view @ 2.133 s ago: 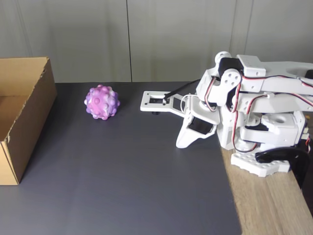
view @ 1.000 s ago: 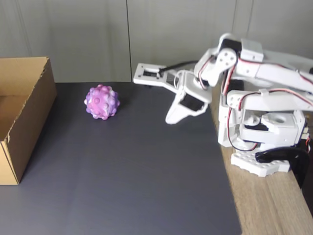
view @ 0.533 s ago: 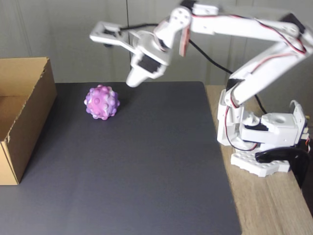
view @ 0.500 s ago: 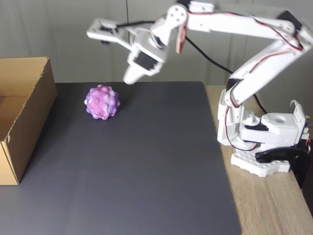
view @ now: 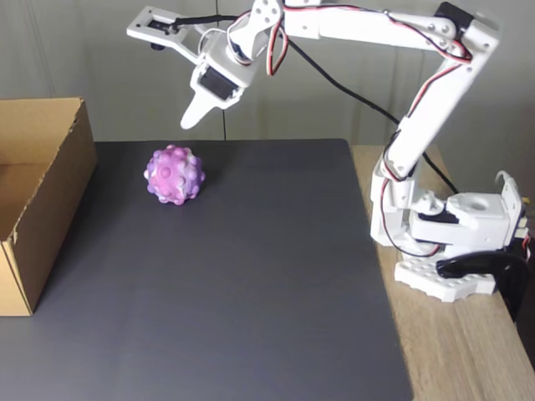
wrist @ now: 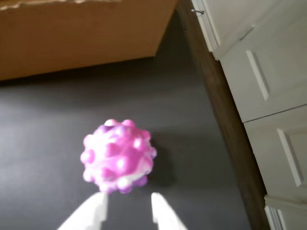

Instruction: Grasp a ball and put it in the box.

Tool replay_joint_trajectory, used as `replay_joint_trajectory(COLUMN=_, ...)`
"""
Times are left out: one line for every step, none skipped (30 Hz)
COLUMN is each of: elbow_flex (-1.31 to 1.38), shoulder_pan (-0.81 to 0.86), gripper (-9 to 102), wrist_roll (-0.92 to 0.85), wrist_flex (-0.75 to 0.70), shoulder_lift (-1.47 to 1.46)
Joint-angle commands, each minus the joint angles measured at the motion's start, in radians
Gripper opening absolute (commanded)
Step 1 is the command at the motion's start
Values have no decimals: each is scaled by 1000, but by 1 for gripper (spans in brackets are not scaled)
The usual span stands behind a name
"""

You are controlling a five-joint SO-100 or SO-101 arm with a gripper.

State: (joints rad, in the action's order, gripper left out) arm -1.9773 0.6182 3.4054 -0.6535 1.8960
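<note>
ball (view: 174, 175) sits on the dark mat (view: 251, 276), out in the open and well apart from the box (view: 38, 192), which i see at the left edge of the fixed view with its open top facing up. on my wrist view the ball (wrist: 118, 155) is blurred but plain enough, marbled pink, purple and white with knobs all over, and the brown cardboard wall of the box (wrist: 81, 36) fills the top of that picture. my gripper (view: 167, 83) hangs high in the air above the ball, arm stretched out from its base on the wooden table (view: 468, 351). the gripper (wrist: 127, 208) fingers are apart, their two white tips just short of the ball and holding nothing.
</note>
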Motion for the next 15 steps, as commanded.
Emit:
replay_joint_trajectory(elbow_flex=58, shoulder_pan=12, gripper=23, wrist_roll=9, wrist_flex=41, shoulder_lift=-17)
replay_joint_trajectory(elbow_flex=72, shoulder_pan=17, gripper=26, wrist_roll=8, wrist_flex=43, shoulder_lift=-34)
replay_joint_trajectory(elbow_flex=83, shoulder_pan=18, gripper=28, wrist_roll=8, wrist_flex=43, shoulder_lift=-46)
replay_joint_trajectory(elbow_flex=91, shoulder_pan=18, gripper=29, wrist_roll=8, wrist_flex=43, shoulder_lift=-58)
replay_joint_trajectory(elbow_flex=98, shoulder_pan=20, gripper=30, wrist_roll=8, wrist_flex=43, shoulder_lift=-69)
replay_joint_trajectory(elbow_flex=101, shoulder_pan=21, gripper=32, wrist_roll=8, wrist_flex=44, shoulder_lift=-81)
replay_joint_trajectory(elbow_flex=104, shoulder_pan=25, gripper=34, wrist_roll=8, wrist_flex=48, shoulder_lift=-92)
replay_joint_trajectory(elbow_flex=104, shoulder_pan=26, gripper=37, wrist_roll=8, wrist_flex=54, shoulder_lift=-101)
replay_joint_trajectory(elbow_flex=104, shoulder_pan=28, gripper=39, wrist_roll=8, wrist_flex=57, shoulder_lift=-112)
replay_joint_trajectory(elbow_flex=104, shoulder_pan=29, gripper=40, wrist_roll=9, wrist_flex=63, shoulder_lift=-121)
replay_joint_trajectory(elbow_flex=104, shoulder_pan=29, gripper=42, wrist_roll=11, wrist_flex=71, shoulder_lift=-132)
replay_joint_trajectory(elbow_flex=104, shoulder_pan=29, gripper=43, wrist_roll=11, wrist_flex=78, shoulder_lift=-143)
replay_joint_trajectory(elbow_flex=104, shoulder_pan=29, gripper=43, wrist_roll=12, wrist_flex=86, shoulder_lift=-152)
replay_joint_trajectory(elbow_flex=104, shoulder_pan=29, gripper=43, wrist_roll=12, wrist_flex=94, shoulder_lift=-161)
replay_joint_trajectory(elbow_flex=106, shoulder_pan=29, gripper=43, wrist_roll=15, wrist_flex=100, shoulder_lift=-173)
